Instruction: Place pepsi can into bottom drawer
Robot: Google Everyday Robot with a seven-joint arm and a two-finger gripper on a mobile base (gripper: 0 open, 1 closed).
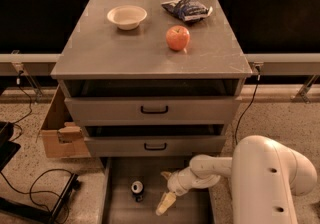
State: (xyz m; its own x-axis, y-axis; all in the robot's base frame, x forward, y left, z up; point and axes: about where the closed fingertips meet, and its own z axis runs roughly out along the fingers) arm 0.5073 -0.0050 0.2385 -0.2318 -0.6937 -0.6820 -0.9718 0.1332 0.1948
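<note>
The pepsi can (137,188) stands upright in the bottom drawer (119,210), near the pincer (166,188). The pincer appears released and clear of it. It should retreat slowly, avoiding the can and the drawer above (155,146).

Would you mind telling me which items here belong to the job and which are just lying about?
Job: pepsi can, upright in the bottom drawer; gripper, open, in the drawer, right of the can.
Lying about: bowl, apple, snack bag, cardboard box.
</note>
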